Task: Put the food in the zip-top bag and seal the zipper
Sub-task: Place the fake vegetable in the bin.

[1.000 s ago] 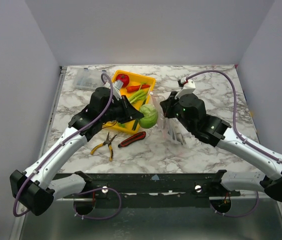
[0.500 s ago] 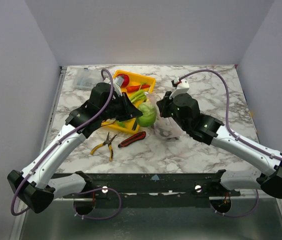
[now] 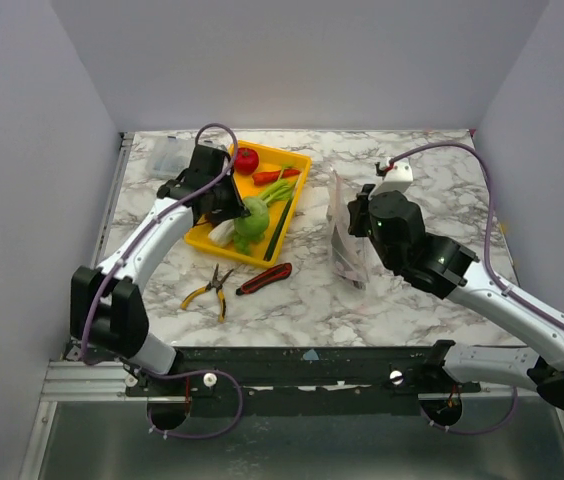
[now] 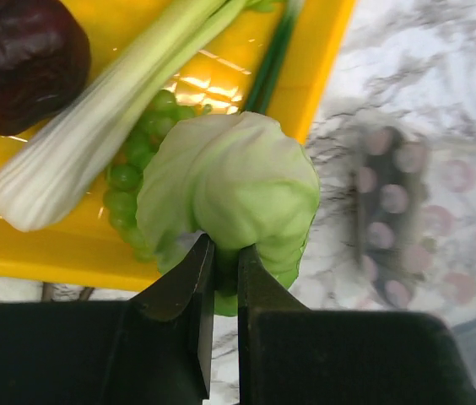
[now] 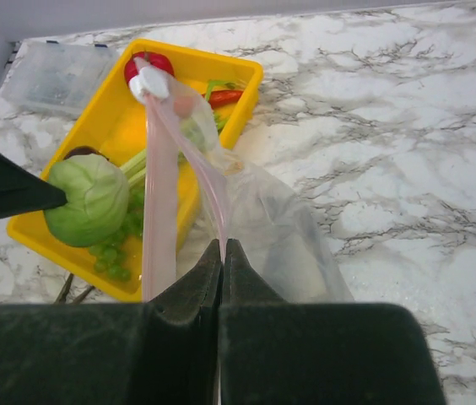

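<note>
My left gripper is shut on the green cabbage, holding it just above the yellow tray. Under it in the tray lie green grapes, a white-green leek and a dark beetroot. A red tomato and an orange carrot lie at the tray's far end. My right gripper is shut on the pink zipper edge of the zip-top bag. The bag hangs upright right of the tray, its mouth gaping a little toward the tray.
Yellow-handled pliers and a red-black utility knife lie on the marble in front of the tray. A clear hard box sits at the back left. The left arm stretches over the table's left side.
My left gripper has drawn the cabbage back left, from beside the bag to over the tray. My right gripper has carried the bag to the right, away from the tray, and it now hangs upright.
</note>
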